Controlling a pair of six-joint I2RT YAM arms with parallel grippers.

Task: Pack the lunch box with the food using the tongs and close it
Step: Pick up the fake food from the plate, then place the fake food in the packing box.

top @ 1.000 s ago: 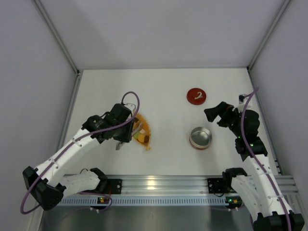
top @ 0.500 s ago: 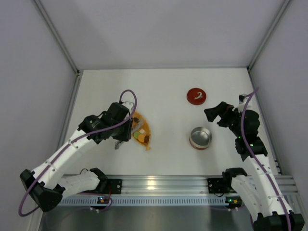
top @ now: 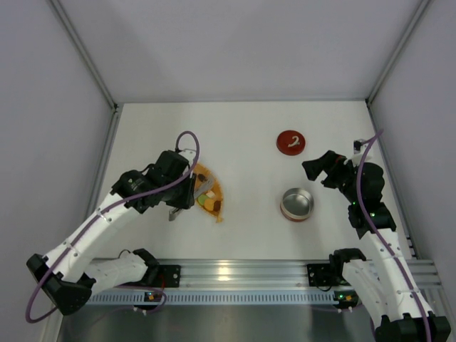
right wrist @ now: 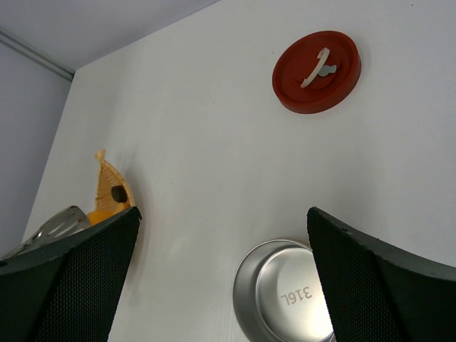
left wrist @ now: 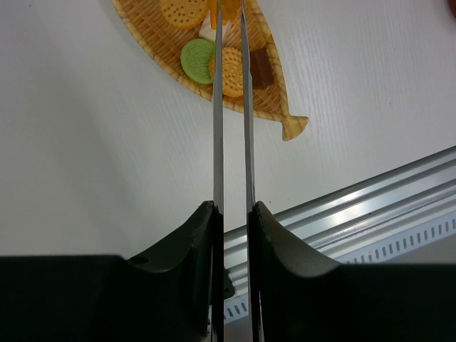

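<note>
My left gripper (left wrist: 234, 210) is shut on the tongs (left wrist: 218, 128), whose two slim silver arms run up nearly parallel over the orange leaf-shaped dish (left wrist: 274, 107). Their tips pinch together at an orange piece at the top edge of the left wrist view. The food (left wrist: 197, 55) lies in that dish: green, yellow and brown pieces. Seen from above, the left gripper (top: 182, 192) sits just left of the dish (top: 212, 199). The lunch box (top: 297, 204) stands open, its bare steel floor (right wrist: 292, 296) showing. Its red lid (top: 291, 141) lies flat behind it. My right gripper (top: 317, 171) hovers open above the tin, holding nothing.
Grey walls close in the white table on three sides. The aluminium rail (top: 242, 274) with both arm bases runs along the near edge. In the right wrist view the lid (right wrist: 316, 71) lies far beyond the tin, with the dish (right wrist: 107, 189) at the left.
The left gripper has squeezed the tongs slightly tighter and its wrist has shifted a little to the left over the dish. The right arm, tin and lid have not moved.
</note>
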